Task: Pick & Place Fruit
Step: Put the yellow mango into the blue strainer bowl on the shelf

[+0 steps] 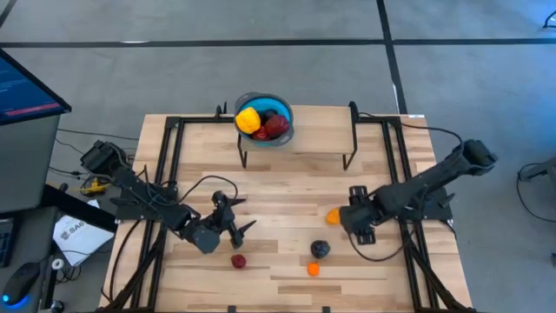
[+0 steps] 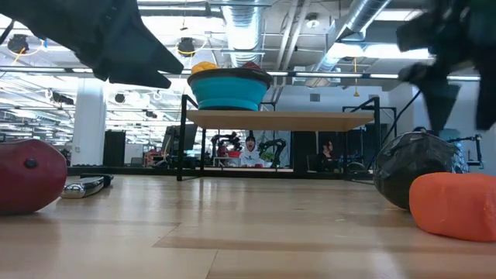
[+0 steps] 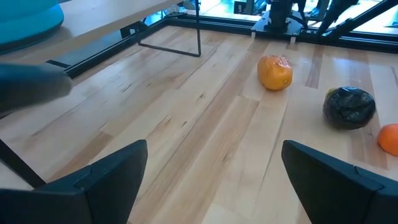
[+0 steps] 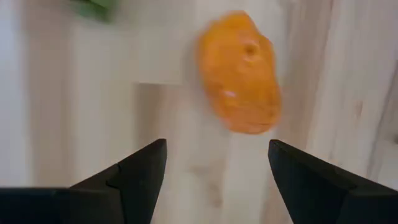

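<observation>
A blue bowl [image 1: 264,119] stands on a raised wooden shelf at the far middle and holds a yellow fruit [image 1: 248,119] and red fruits [image 1: 275,127]. On the table lie an orange fruit [image 1: 333,215], a black fruit [image 1: 321,249], a small orange fruit [image 1: 314,269] and a red fruit [image 1: 238,260]. My left gripper [image 1: 245,215] is open and empty, just beyond the red fruit. My right gripper [image 1: 346,219] is open, right beside the orange fruit [image 4: 239,81], which lies just ahead of its fingertips and apart from them.
The shelf stands on thin black wire legs [image 1: 242,156] at the far middle. A black frame [image 1: 169,165] runs along the table's left and right sides. A small metallic object [image 2: 85,186] lies beyond the red fruit [image 2: 27,174] in the low view. People show in the room behind.
</observation>
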Available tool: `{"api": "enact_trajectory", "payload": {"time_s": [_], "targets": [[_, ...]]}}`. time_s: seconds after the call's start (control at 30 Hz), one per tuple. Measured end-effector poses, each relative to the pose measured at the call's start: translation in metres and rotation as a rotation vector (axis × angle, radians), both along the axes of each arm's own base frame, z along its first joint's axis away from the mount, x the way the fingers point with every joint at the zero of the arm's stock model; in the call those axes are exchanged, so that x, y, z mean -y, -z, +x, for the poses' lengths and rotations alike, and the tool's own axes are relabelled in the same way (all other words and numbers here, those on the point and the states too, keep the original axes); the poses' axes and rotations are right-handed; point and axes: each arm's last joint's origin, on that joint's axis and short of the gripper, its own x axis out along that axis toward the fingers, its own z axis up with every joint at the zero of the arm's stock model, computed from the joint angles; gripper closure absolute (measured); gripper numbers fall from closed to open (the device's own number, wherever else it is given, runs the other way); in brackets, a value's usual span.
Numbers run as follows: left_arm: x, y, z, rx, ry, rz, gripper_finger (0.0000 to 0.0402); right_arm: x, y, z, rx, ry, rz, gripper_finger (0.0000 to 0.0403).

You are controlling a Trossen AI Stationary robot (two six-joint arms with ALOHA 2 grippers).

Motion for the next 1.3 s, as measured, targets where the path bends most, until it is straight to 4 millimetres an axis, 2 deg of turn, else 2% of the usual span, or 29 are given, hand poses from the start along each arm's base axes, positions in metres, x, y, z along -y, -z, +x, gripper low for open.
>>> {"api": "enact_trajectory", "payload": {"time_s": [0.3, 0.53, 0.67, 0.83, 0.93, 1.03, 1.17, 1.3], "targets": [[-0.006, -0.001, 0.004, 0.010, -0.021, -0.012, 0.0037, 0.023, 0.039, 0.024, -0.192, -0.107, -0.078, 0.0072], [-0.005, -0.001, 0.004, 0.010, -0.016, -0.016, 0.0037, 0.016, 0.067, 0.044, -0.171, -0.193, -0.112, 0.0054], [-0.005, -0.001, 0.004, 0.005, 0.000, -0.027, 0.0037, 0.013, 0.070, 0.047, -0.149, -0.198, -0.106, 0.0085], [-0.004, -0.001, 0.005, 0.002, 0.010, -0.033, 0.0037, 0.012, 0.066, 0.046, -0.134, -0.123, -0.069, 0.0162], [-0.004, -0.001, 0.005, -0.001, 0.013, -0.027, 0.0037, 0.009, 0.055, 0.053, -0.087, -0.085, -0.007, 0.0204], [-0.004, -0.001, 0.005, -0.002, 0.013, -0.027, 0.0037, 0.003, 0.029, 0.071, 0.037, -0.076, 0.036, 0.0205], [-0.004, -0.001, 0.005, -0.002, 0.013, -0.027, 0.0037, 0.009, -0.024, 0.106, 0.263, -0.071, 0.031, 0.0202], [-0.004, -0.001, 0.005, -0.001, 0.014, -0.027, 0.0037, 0.037, -0.091, 0.139, 0.552, -0.065, -0.041, 0.0179]]}}
